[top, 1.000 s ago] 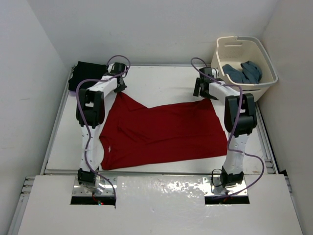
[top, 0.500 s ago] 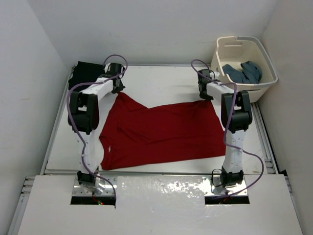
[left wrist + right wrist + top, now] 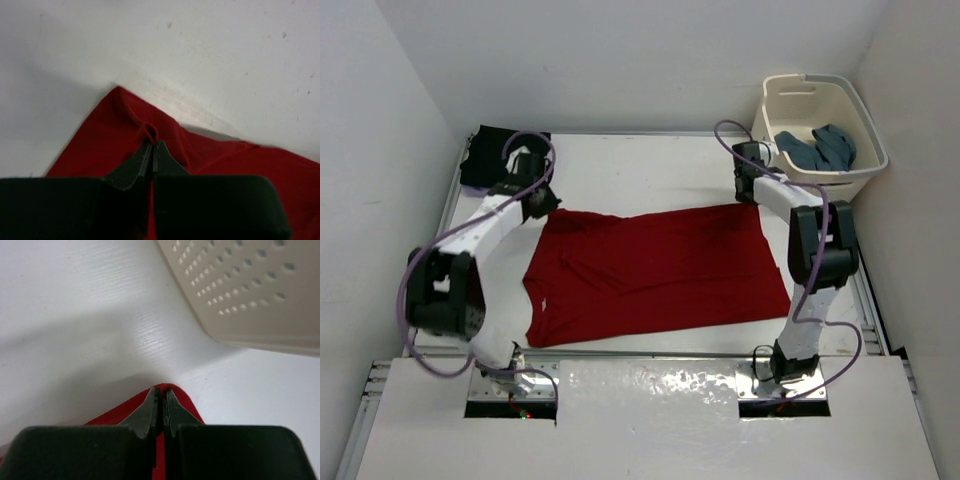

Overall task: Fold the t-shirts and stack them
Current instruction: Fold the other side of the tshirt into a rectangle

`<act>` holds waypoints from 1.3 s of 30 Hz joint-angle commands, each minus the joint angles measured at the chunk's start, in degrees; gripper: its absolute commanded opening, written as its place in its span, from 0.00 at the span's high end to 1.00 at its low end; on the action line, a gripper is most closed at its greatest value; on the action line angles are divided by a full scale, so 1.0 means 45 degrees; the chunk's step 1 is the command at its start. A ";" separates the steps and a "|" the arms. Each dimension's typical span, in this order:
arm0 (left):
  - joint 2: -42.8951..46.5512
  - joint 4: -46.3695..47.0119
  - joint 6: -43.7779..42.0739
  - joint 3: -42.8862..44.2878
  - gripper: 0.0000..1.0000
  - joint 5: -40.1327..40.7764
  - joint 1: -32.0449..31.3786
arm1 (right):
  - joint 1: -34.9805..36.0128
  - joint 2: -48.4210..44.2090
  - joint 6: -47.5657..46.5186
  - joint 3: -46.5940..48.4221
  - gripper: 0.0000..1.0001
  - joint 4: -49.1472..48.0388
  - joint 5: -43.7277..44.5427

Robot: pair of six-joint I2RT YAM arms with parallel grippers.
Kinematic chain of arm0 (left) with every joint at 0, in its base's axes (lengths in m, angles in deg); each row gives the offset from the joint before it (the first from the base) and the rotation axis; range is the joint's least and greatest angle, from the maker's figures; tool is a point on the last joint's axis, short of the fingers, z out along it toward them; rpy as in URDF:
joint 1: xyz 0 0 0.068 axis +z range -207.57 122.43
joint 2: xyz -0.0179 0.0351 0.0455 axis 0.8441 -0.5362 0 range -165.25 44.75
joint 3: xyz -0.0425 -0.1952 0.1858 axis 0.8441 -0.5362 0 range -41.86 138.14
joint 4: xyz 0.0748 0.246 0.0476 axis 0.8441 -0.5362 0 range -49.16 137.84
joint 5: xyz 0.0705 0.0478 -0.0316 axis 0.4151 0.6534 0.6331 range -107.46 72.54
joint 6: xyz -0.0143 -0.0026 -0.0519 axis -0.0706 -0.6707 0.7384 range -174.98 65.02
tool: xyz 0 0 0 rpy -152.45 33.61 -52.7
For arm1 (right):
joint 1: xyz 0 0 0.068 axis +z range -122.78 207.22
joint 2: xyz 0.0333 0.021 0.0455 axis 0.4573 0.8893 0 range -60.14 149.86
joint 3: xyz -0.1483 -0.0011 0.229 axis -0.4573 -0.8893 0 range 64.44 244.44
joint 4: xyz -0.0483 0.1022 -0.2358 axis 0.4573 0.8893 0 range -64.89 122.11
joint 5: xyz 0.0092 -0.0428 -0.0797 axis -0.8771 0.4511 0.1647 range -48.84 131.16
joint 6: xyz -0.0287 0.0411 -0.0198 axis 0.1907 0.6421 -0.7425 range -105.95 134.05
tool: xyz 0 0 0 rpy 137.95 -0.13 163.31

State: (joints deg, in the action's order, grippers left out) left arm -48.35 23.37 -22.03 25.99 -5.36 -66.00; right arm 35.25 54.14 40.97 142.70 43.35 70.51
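- Red t-shirt [image 3: 655,270] lies spread out on the white worktop [image 3: 650,160], between my two arms, with its long edges running left to right.
- My left claw [image 3: 151,145] is clenched on that shirt near its far left corner. The wrist view shows a small pinched loop of red cloth sticking up between the fingertips.
- My right claw [image 3: 161,396] is clenched too. Its tips meet on the far right corner of the same shirt, where a narrow point of red cloth sits between them.
- Both claws are raised above the worktop at the far edge of the garment, well apart from each other, one at each far corner.
- The cloth between them looks fairly flat, with a few soft creases toward the left side.
- Black t-shirt [image 3: 490,155] sits at the far left corner of the worktop, just beyond my left claw and apart from the red one.
- Teal t-shirt [image 3: 820,148] lies crumpled inside the cream basket [image 3: 865,125], which stands off the far right corner, near my right claw.
- From my right wrist, the basket's perforated wall fills the upper right.
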 commanded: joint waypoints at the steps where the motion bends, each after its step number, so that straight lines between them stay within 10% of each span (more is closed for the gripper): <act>1: 0.2130 -0.0729 0.0880 -0.1188 1.00 0.0045 -0.0003 | 0.0051 -0.1506 -0.0883 -0.0651 1.00 -0.0635 -0.0094; 17: 0.8713 -0.4580 0.1408 -0.4688 1.00 -0.1497 -0.0081 | 0.0070 -0.4711 -0.1782 -0.3660 1.00 -0.0811 -0.0681; 36: 1.0904 -0.6419 0.1079 -0.7461 1.00 -0.3976 -0.0139 | 0.0051 -0.6060 -0.1704 -0.5554 0.99 -0.0792 -0.0681; 39: 1.0903 -0.6340 0.1116 -0.7540 0.86 -0.3977 -0.0354 | 0.0051 -0.6079 -0.1626 -0.6042 0.99 -0.0909 -0.0506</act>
State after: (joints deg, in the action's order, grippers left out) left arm 0.26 -5.44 -16.09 -7.45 -22.02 -66.72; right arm 35.29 28.82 33.19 116.82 40.94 66.68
